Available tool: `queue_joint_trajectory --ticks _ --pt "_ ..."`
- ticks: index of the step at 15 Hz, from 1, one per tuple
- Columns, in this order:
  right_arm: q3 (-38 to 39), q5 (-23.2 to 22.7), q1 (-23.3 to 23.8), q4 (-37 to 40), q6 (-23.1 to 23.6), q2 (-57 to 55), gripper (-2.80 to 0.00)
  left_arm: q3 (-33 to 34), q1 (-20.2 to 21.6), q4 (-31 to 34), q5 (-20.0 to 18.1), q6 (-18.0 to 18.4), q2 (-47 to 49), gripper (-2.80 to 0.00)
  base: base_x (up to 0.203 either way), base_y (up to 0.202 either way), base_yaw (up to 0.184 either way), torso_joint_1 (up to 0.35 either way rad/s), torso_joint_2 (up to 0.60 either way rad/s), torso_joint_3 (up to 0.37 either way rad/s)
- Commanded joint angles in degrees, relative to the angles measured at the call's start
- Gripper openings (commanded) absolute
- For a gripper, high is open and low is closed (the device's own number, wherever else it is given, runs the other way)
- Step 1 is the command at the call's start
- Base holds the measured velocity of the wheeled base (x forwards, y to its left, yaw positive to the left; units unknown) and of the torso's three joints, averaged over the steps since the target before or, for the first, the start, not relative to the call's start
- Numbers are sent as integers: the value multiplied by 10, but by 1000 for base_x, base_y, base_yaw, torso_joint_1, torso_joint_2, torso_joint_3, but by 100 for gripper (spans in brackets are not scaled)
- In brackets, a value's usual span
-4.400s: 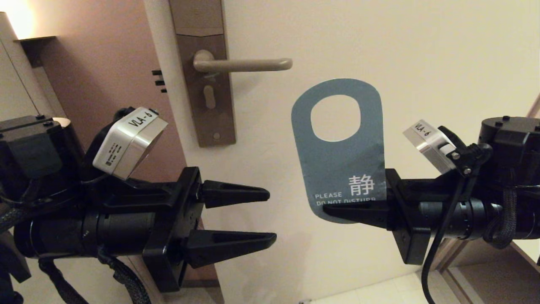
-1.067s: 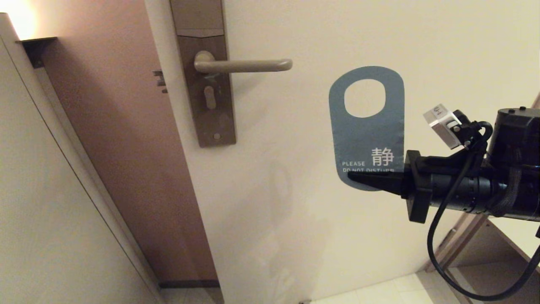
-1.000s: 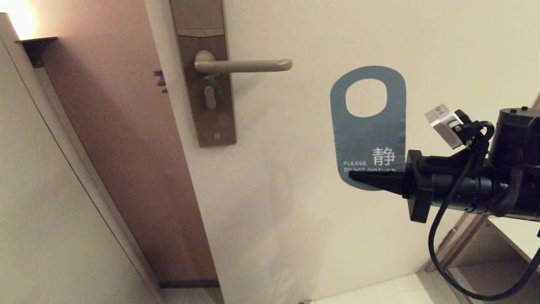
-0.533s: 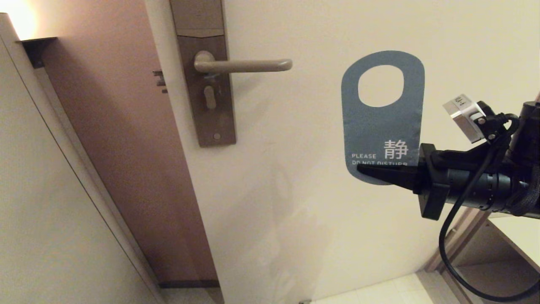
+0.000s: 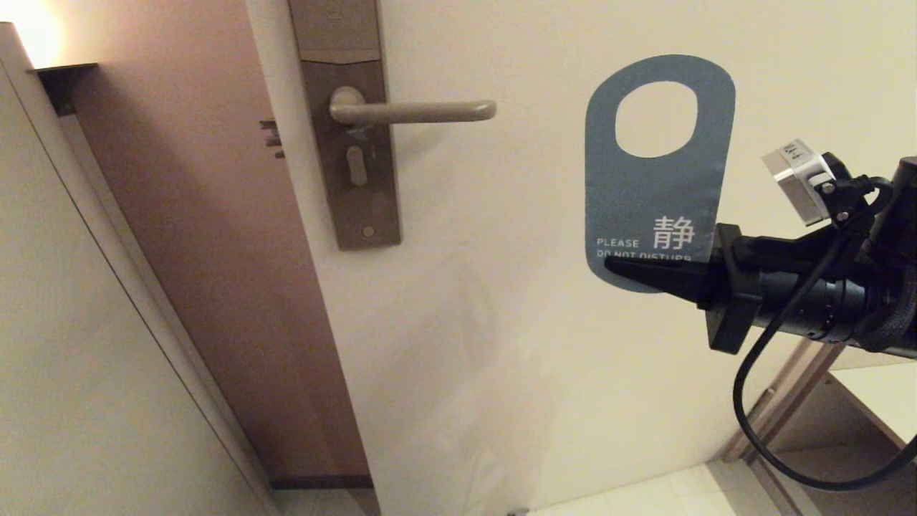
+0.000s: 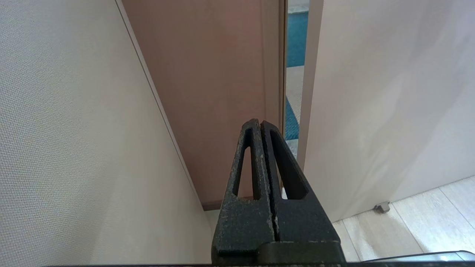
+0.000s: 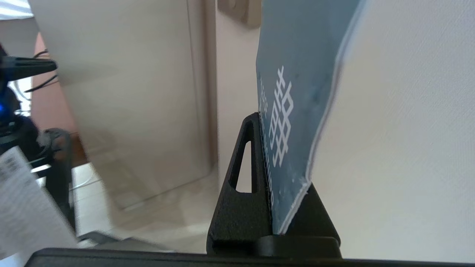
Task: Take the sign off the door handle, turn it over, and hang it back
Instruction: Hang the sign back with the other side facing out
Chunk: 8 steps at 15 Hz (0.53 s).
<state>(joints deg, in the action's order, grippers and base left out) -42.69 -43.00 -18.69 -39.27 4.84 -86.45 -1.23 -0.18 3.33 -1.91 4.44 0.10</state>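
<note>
The sign (image 5: 655,186) shows its teal "PLEASE DO NOT DISTURB" side, upright, with its oval hole at the top. My right gripper (image 5: 617,266) is shut on the sign's lower end and holds it in the air to the right of the door handle (image 5: 412,110). The handle is a beige lever on a brown lock plate (image 5: 354,143) and nothing hangs on it. In the right wrist view the sign (image 7: 297,92) is clamped between the jaws of my right gripper (image 7: 261,118). My left gripper (image 6: 259,124) is shut and empty, low by the door edge, out of the head view.
The white door (image 5: 537,322) fills the middle. Its brown edge (image 5: 200,251) with dark latch bolts (image 5: 271,136) is to the left, next to a beige wall (image 5: 71,358). A wooden frame (image 5: 788,401) and floor tiles (image 5: 645,494) are at the lower right.
My right gripper has lifted the sign upward and a little to the right. The left arm, seen open beside the handle 4.4 s ago, has left the head view.
</note>
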Motion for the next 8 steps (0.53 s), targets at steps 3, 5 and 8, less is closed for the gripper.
queue_joint_trajectory --ticks 3,5,8 --pt "-6 -2 -1 -12 1 -17 -280 0 0 1 0 0 1 -280 0 0 0 0 0 0" --pt "-15 -2 0 -11 -1 -18 -280 0 0 0 0 0 1 -280 0 0 0 0 0 0" --pt "-23 -2 -1 -10 -3 -21 -280 0 0 1 0 0 1 -280 0 0 0 0 0 0"
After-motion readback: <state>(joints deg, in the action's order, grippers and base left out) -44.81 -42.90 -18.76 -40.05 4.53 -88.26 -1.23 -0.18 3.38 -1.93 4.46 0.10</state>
